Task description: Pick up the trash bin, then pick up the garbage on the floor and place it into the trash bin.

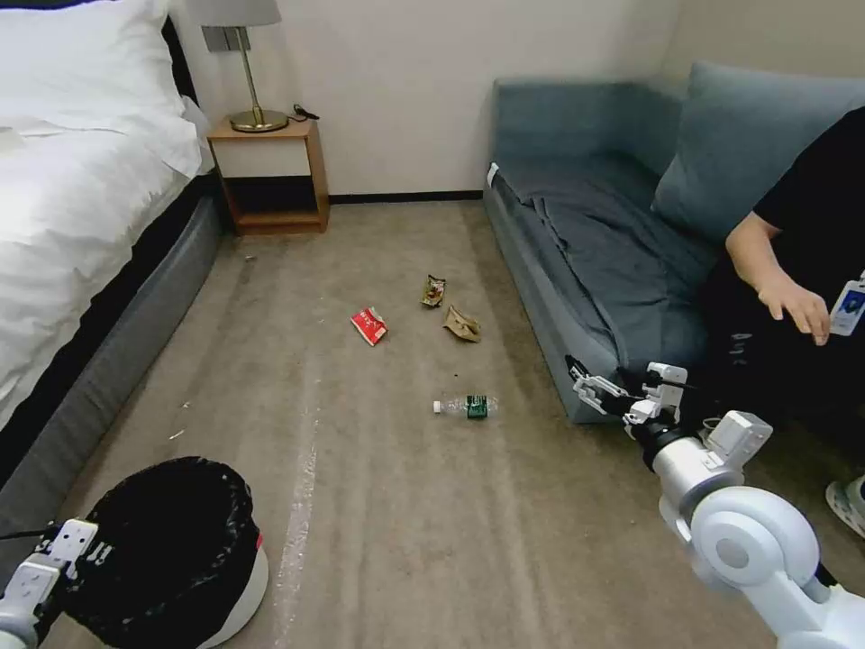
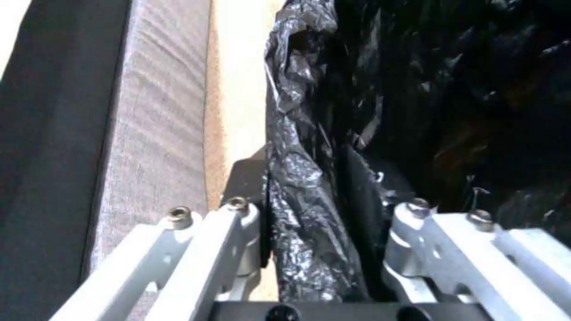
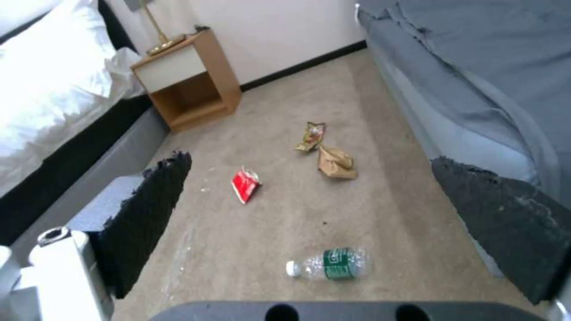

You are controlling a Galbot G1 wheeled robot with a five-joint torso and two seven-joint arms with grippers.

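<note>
The trash bin [image 1: 236, 590], white with a black bag [image 1: 167, 532] lining it, is at the lower left of the head view beside the bed. My left gripper [image 1: 56, 552] is shut on the bin's bagged rim [image 2: 309, 187], one finger on each side. The garbage lies on the carpet ahead: a red wrapper [image 1: 369, 325], a brown-gold snack wrapper [image 1: 433, 290], a tan paper bag [image 1: 461, 324] and a clear green-labelled bottle [image 1: 466, 407]. My right gripper [image 1: 596, 393] hangs open by the sofa corner, right of the bottle [image 3: 330, 264], with nothing between its black pads [image 3: 149, 209].
A bed [image 1: 81, 225] with white bedding runs along the left. A wooden nightstand [image 1: 270, 176] with a lamp stands against the far wall. A grey-blue sofa [image 1: 586, 261] lines the right side. Open carpet [image 1: 387, 505] lies between them.
</note>
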